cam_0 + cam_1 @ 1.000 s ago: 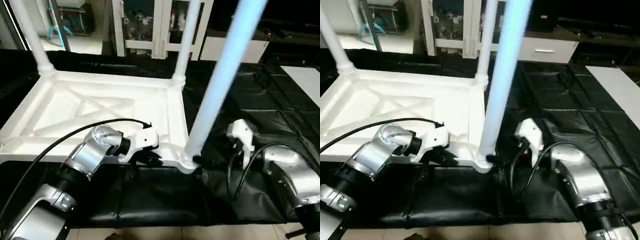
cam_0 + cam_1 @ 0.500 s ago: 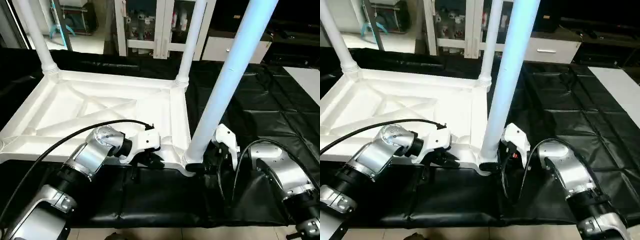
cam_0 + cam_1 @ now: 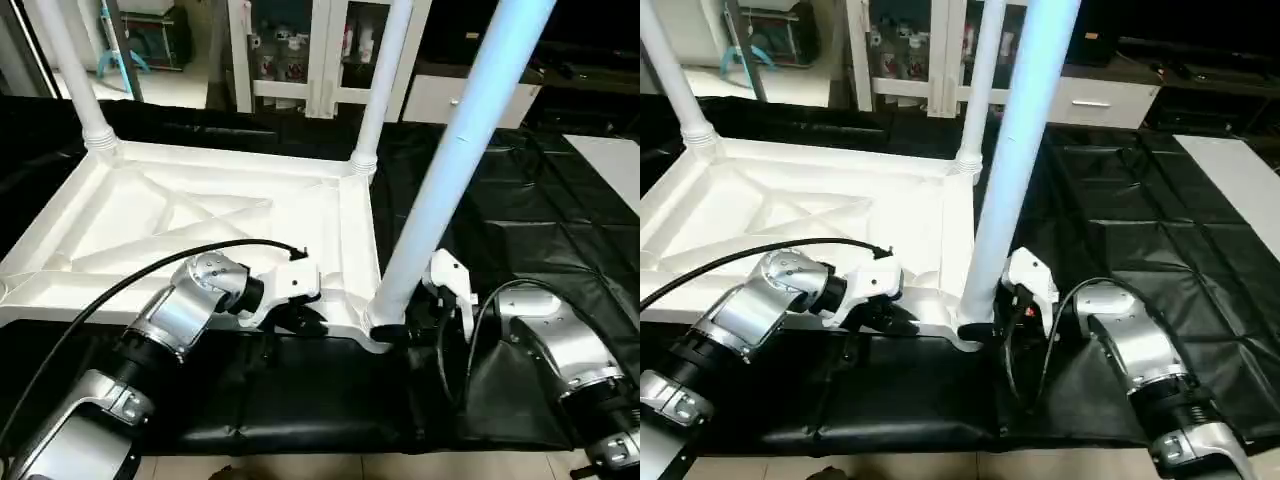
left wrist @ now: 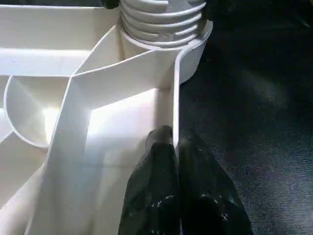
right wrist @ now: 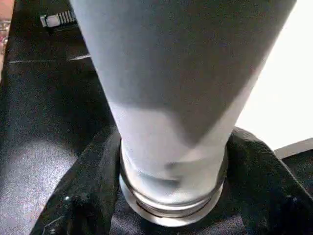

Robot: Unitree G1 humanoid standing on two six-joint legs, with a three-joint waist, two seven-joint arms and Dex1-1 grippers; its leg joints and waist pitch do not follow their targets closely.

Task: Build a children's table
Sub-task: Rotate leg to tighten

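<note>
Head views: table top (image 3: 200, 215) lies upside down on black cloth (image 3: 560, 200), ribs up. Three legs up: two far corners, third leg (image 3: 450, 160) at near corner by R pincer (image 3: 400, 328). A sec ago R pincer sat off to the side; it has since closed in on the leg base. Top unmoved.

L wrist: L pincer (image 4: 176, 161) clamped on top's edge wall, just short of threaded socket (image 4: 161, 22).

R wrist: R fingers (image 5: 83, 196) wrap leg collar both sides, gripping. Prob. ready to screw it tight; 4th leg pending.
</note>
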